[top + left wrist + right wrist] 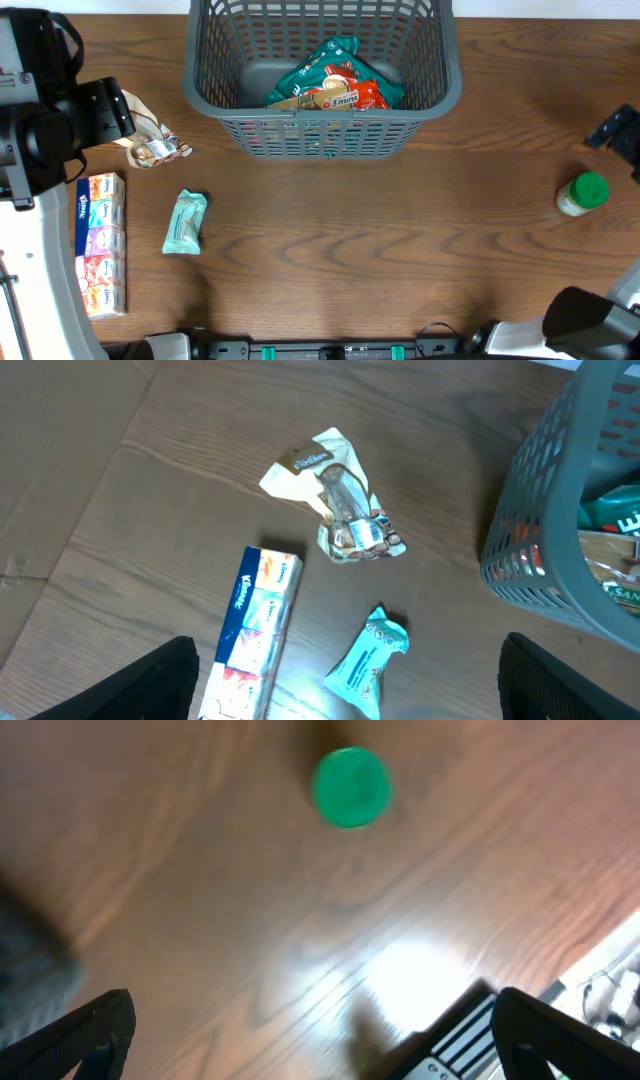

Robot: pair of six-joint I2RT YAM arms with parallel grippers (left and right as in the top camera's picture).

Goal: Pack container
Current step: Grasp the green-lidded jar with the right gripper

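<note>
Left pincer (345,660): released, fingers spread wide with nothing between them, hanging above the loose items at the table's (400,260) left side.
Tissue pack (100,243): long multicoloured pack lying flat near the left edge.
Cream wrapper (150,137): crumpled, with a shiny end, lying beyond the tissue pack.
Teal packet (185,222): flat on the wood just right of the tissue pack, apart from it.
Container (320,138): upright at the table's far middle, holding green and red snack bags (335,85).
Green-capped bottle (583,193): standing at the right, well apart from the container.
Right pincer (310,1020): released, empty, over bare wood near the bottle; its view is blurred.
</note>
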